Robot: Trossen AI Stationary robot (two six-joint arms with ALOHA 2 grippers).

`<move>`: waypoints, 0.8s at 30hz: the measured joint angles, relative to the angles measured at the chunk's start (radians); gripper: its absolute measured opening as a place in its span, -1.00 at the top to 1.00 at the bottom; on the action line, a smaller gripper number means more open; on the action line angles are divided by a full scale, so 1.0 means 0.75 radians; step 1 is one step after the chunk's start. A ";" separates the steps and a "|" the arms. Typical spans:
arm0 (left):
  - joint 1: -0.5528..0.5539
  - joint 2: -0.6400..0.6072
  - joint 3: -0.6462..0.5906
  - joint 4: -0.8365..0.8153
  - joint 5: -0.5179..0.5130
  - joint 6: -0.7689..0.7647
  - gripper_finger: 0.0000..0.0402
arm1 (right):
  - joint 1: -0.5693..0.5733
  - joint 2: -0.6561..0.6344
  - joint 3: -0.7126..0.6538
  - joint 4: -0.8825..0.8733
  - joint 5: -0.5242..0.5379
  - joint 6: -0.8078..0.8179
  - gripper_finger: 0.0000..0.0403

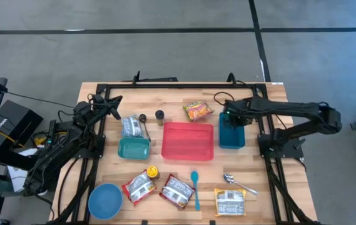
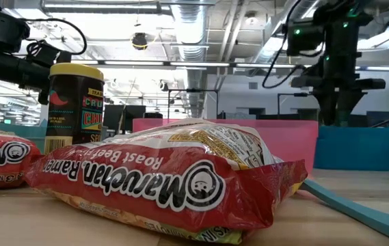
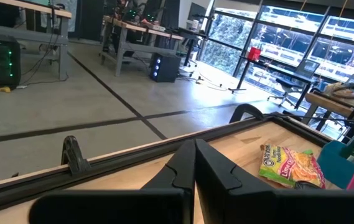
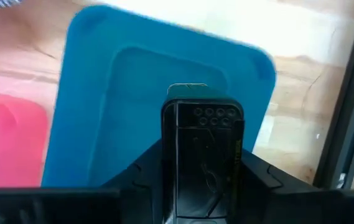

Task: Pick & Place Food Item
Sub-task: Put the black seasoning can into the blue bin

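While my right gripper (image 4: 203, 186) clamps a dark shaker (image 4: 204, 149) above the blue bin (image 4: 102, 93) at three o'clock, ready for dropping, my left gripper (image 3: 194, 163) idles shut at nine.

dark shaker (image 4: 203, 149) | upright | held over blue bin (image 4: 102, 93)

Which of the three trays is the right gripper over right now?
The blue tray, rightmost of the three. The right gripper, holding a small dark container, hangs over it; the red tray and teal tray sit leftward.
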 joint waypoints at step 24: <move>0.000 0.004 0.000 0.000 0.000 0.000 1.00 | -0.018 0.164 0.001 0.098 -0.023 -0.056 0.41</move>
